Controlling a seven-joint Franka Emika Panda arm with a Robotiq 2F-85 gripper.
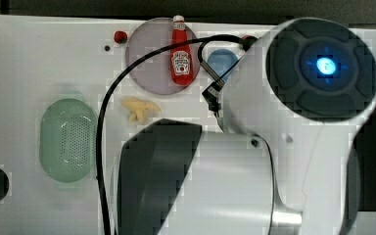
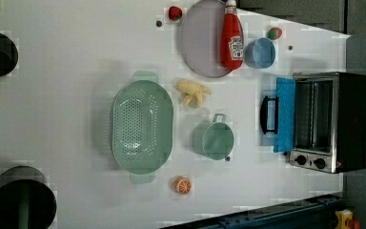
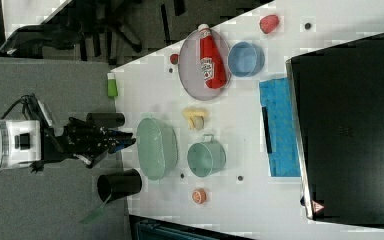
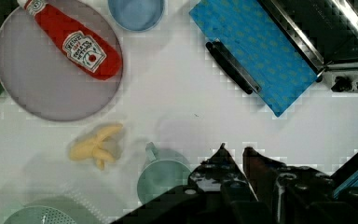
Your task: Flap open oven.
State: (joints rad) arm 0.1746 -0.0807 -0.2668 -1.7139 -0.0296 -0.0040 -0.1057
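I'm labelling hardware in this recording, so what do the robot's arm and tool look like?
The arm is glossy white with dark grey sections and a round dark cap with a glowing blue light at its middle. A black cable loops along it. The tool is black, on a white wrist block, and its fingers are dark and pointed.

White arm [image 1: 254, 176], black cable [image 1: 103, 127], black claw [image 3: 122, 141]

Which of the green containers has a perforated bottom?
The large oval colander, with a handle at each end. The smaller green cup beside it, toward the oven, is round with a plain bottom.
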